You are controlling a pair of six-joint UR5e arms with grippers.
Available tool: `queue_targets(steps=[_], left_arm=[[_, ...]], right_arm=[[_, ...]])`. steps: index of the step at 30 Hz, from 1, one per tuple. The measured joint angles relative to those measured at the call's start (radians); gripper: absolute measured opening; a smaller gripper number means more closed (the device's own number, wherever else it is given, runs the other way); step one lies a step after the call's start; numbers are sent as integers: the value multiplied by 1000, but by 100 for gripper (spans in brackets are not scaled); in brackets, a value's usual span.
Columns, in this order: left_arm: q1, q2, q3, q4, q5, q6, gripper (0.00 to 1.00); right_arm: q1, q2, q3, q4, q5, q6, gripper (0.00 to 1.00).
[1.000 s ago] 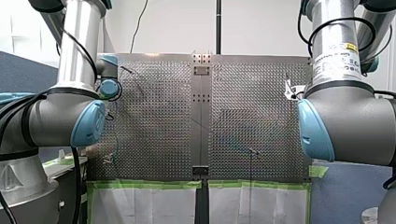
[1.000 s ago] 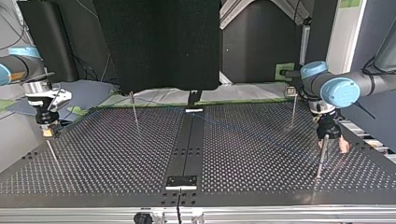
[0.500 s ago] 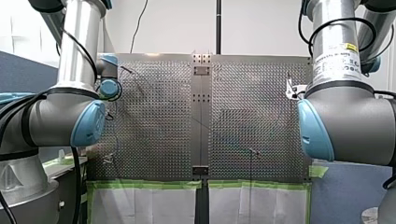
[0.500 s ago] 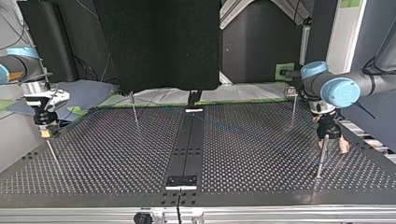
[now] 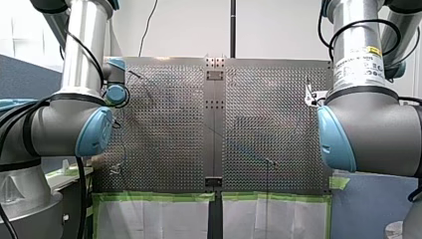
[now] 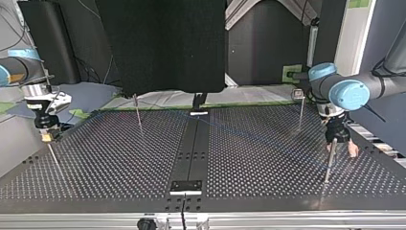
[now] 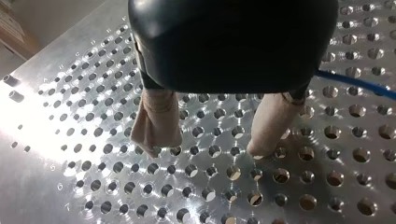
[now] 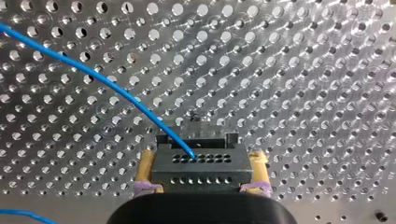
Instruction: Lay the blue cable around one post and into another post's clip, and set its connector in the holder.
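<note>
Right gripper (image 8: 201, 161) clenched on the connector (image 8: 201, 171), a small black block with two rows of holes; yellow pads (image 8: 145, 168) press its two short sides, block square between them, held over the perforated table (image 8: 303, 70); in the top view this arm hangs at the table's left edge. Blue cable (image 8: 112, 88) leaves one hole in the block's face and runs off in a shallow curve over the table; a second stretch of blue shows beside the gripper body.

Left gripper (image 7: 205, 149) released; beige fingers (image 7: 156, 121) spread, nothing between them, tips near the table; the cable passes beside the gripper body, clear of both fingers. In the top view it stands just beside a thin post (image 6: 329, 160) at the right, with a second post (image 6: 300, 112) beyond; the cable is only a faint line across the plate there. Holder not picked out in any view.

Handling, our judgement: cable thin, light and limp, with a little spring; it will sag and may slide off a smooth post unless kept gently taut; connector rigid and light, safe to pinch on its flat sides as now; the weak spot is where the wire enters the block, so no hard pull there; for routing we would take the cable itself a little away from the block, across the pads, firm enough not to slip, not so hard as to kink it.
</note>
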Motion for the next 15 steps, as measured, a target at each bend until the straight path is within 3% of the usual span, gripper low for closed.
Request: queue_targets(steps=[15], left_arm=[[0,0,0,3,1,0,99]], right_arm=[[0,14,0,-12,0,1,0]])
